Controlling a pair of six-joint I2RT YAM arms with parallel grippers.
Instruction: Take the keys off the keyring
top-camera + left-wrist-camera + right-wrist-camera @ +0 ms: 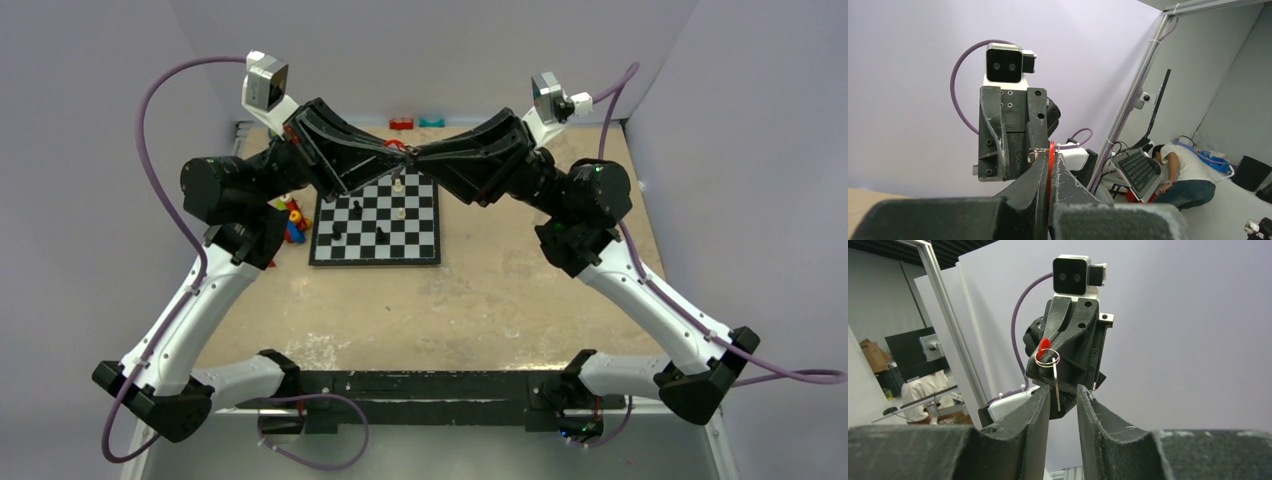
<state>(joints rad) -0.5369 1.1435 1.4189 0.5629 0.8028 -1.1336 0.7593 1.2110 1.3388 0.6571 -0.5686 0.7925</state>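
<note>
Both arms are raised and their grippers meet tip to tip above the chessboard. My left gripper (1050, 156) is shut on a flat red key (1051, 152), seen edge-on between its fingers. In the right wrist view the red key (1043, 346) carries a thin silver keyring (1047, 358). A slim silver key (1055, 386) hangs down from the ring. My right gripper (1063, 394) is open, with the silver key's lower end hanging in the gap between its fingers, touching neither. In the top view the left gripper (396, 150) and right gripper (416, 153) nearly touch.
A black-and-white chessboard (375, 240) with a few pieces lies on the table below the grippers. Small coloured toys (292, 222) sit at its left. A red block (402, 123) and a teal block (432, 122) lie at the table's far edge.
</note>
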